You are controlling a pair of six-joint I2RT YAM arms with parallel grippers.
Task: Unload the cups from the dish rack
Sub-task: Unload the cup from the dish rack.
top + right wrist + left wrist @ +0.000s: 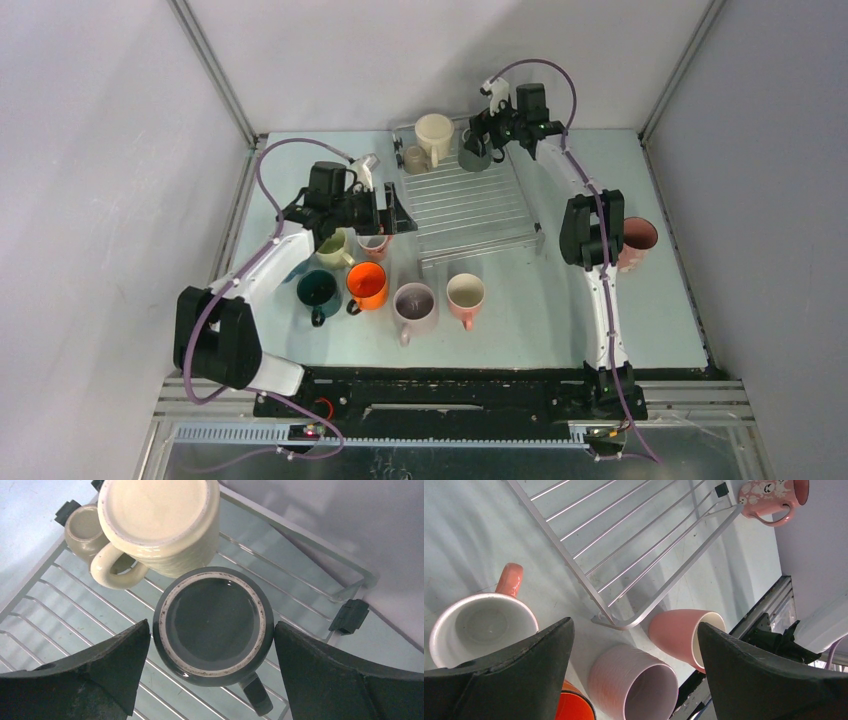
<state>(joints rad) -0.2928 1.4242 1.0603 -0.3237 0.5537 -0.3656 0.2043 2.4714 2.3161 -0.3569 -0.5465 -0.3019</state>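
Three cups [434, 135] sit at the dish rack's [470, 210] far end. Right fingers [110, 675], spread wide, are poised over the inverted grey cup [215, 622]; closing on it seems next. Left fingers [519, 680] gape empty above unloaded cups [368, 285].

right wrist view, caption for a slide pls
Open right gripper straddling an inverted dark grey mug on the dish rack, cream mug beside it

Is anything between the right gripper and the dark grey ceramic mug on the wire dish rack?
Nothing visible: the right gripper is open directly over the dark grey ceramic mug. A cream ceramic mug sits close beside it.
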